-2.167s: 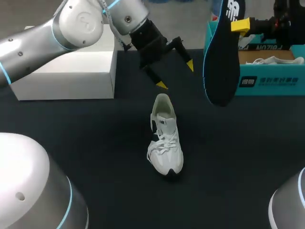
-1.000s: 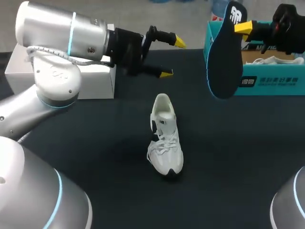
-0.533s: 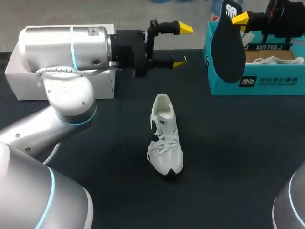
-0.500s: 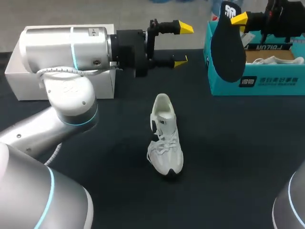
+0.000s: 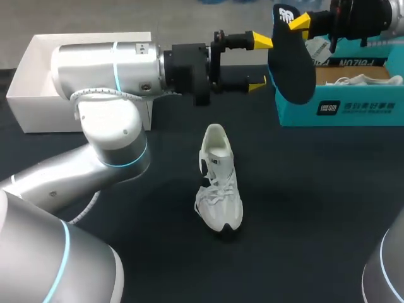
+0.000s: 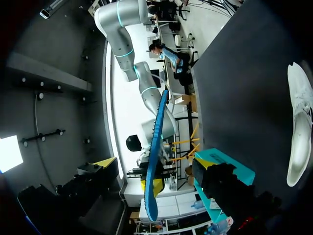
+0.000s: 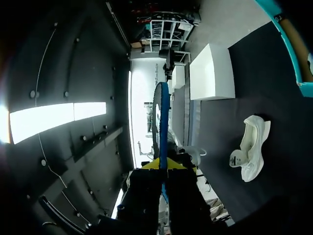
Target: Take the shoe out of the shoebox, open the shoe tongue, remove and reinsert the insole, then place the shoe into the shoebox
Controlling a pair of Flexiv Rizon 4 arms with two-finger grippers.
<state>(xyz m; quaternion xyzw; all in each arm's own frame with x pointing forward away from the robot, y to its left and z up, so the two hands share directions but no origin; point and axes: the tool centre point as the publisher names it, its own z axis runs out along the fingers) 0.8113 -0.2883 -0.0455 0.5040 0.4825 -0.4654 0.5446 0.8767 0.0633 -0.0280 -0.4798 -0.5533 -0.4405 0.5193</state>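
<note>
A white shoe (image 5: 218, 180) lies on the black table, toe towards me; it also shows as the shoe (image 6: 298, 132) and shoe (image 7: 252, 147) in the wrist views. My right gripper (image 5: 302, 21) is shut on a dark insole (image 5: 291, 55), which hangs above the shoebox's left end. From its wrist the insole (image 7: 160, 122) is edge-on, rising from the right gripper (image 7: 162, 167). My left gripper (image 5: 257, 62) is open and level, its tips just left of the insole. In its own view the insole (image 6: 155, 147) stands ahead of the left gripper (image 6: 156, 162).
The teal shoebox (image 5: 353, 101) stands at the back right with white paper inside; it shows too as the shoebox (image 6: 230, 169) and shoebox (image 7: 288, 44). A white box (image 5: 38, 95), also the white box (image 7: 215, 73), sits at the back left, partly behind my left arm.
My left arm has swung right, bringing its open fingers level and close to the insole. My right gripper has carried the insole down and to the left. The shoe has not moved.
</note>
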